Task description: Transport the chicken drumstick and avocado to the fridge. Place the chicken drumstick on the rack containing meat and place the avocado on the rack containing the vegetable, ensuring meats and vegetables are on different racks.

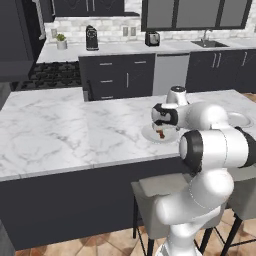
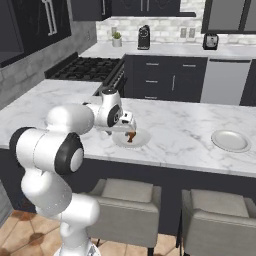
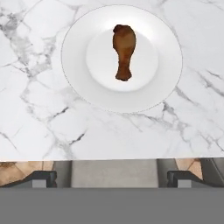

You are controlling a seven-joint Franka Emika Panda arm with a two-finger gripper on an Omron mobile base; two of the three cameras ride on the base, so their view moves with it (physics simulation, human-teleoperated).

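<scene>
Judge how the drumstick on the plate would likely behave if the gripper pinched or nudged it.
The drumstick looks rigid, so it probably keeps its shape when pinched. Its rounded, tapering form suggests it may pivot or roll if nudged on the smooth plate. Being small against the plate, it is likely light.

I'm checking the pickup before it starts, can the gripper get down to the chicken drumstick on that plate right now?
Probably yes. The chicken drumstick lies alone on the white plate, nothing over or beside it, and the open gripper hangs above the marble counter near it.
</scene>
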